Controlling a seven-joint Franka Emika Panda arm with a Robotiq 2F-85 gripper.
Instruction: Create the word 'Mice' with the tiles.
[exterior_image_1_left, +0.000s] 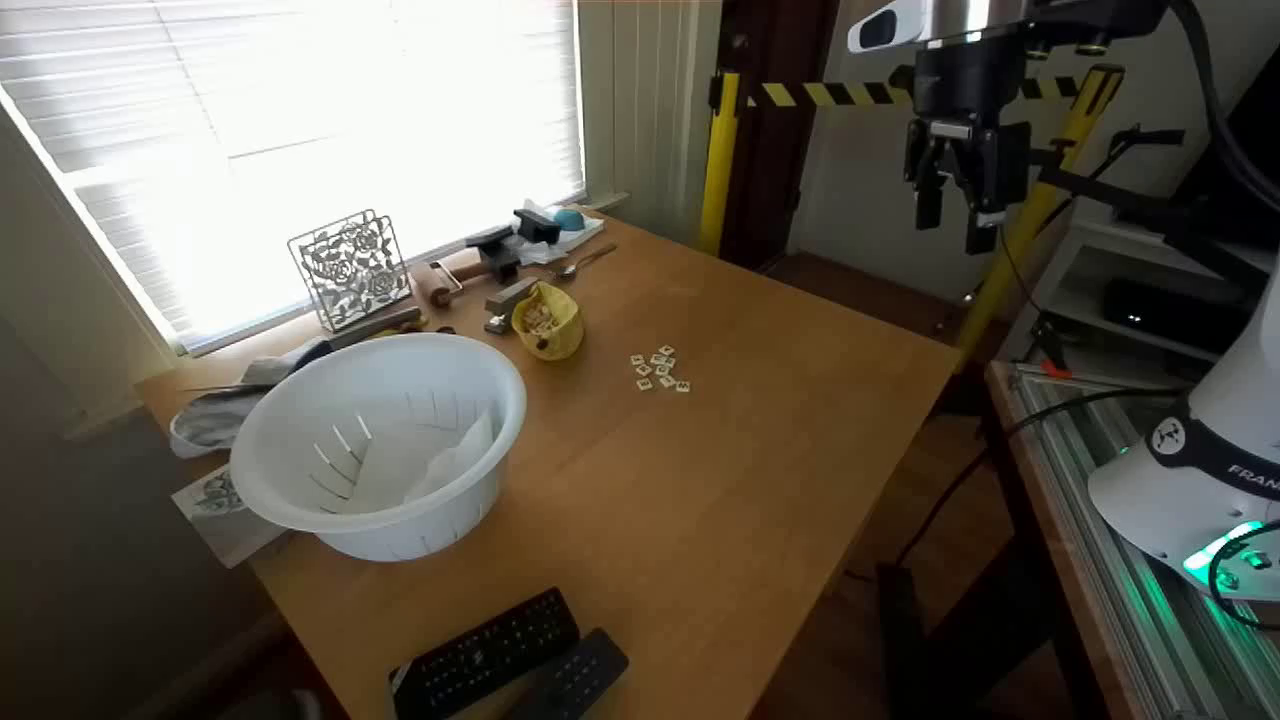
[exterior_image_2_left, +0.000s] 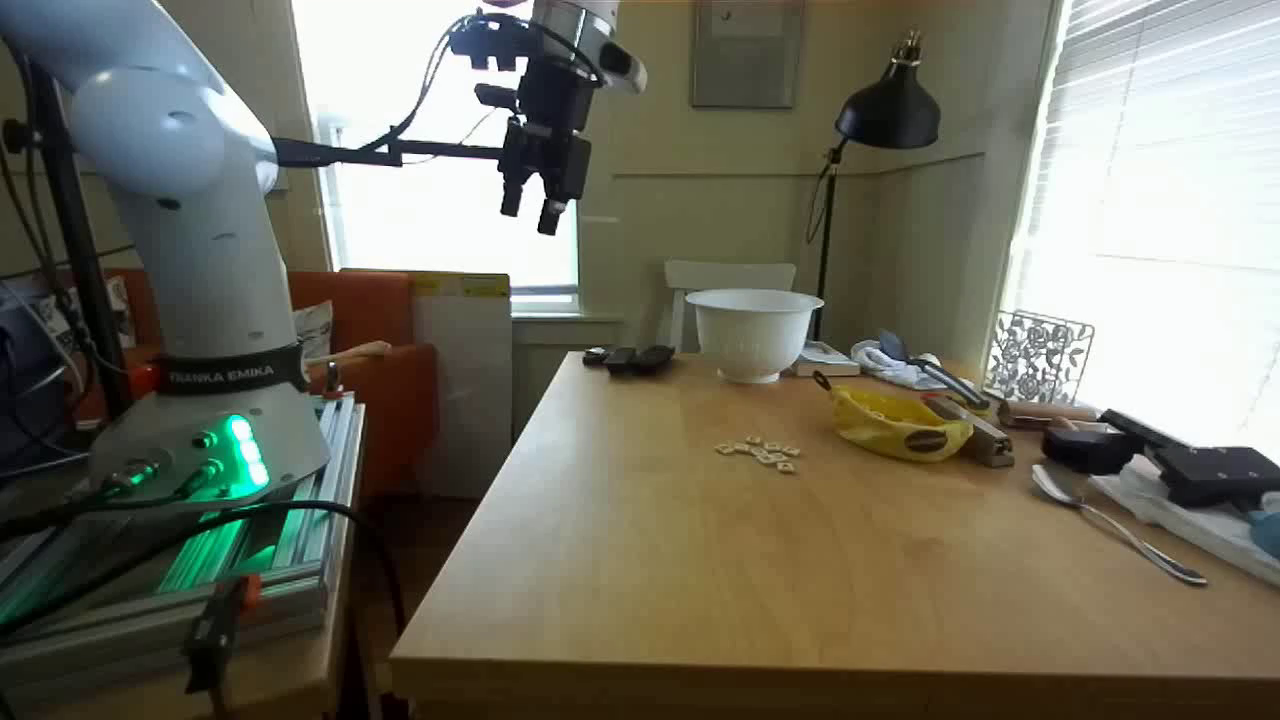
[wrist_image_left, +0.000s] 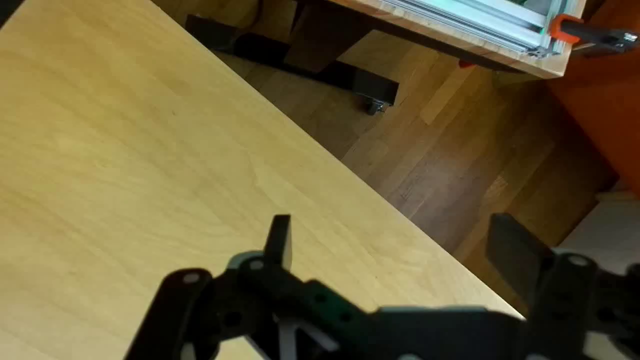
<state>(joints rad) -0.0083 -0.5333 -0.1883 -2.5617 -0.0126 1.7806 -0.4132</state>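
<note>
Several tiny cream-white tiles (exterior_image_1_left: 683, 386) lie in a loose cluster near the middle of the wooden table; they also show in an exterior view (exterior_image_2_left: 787, 467). Dark marks show on the tiles, but the letters are too small to read. My gripper (exterior_image_1_left: 955, 222) is high above the table's edge, well apart from the tiles; it also shows in an exterior view (exterior_image_2_left: 530, 212). In the wrist view my gripper (wrist_image_left: 390, 222) has its two fingers wide apart with nothing between them. The tiles are out of the wrist view.
A yellow pouch (exterior_image_2_left: 900, 425) holding small cream pieces stands near the tiles. A white bowl (exterior_image_1_left: 380, 440), dark remotes (exterior_image_1_left: 490, 655), a spoon (exterior_image_2_left: 1120, 535) and a metal rose-pattern holder (exterior_image_1_left: 352, 270) are on the table (wrist_image_left: 150, 175). Its edge crosses the wrist view.
</note>
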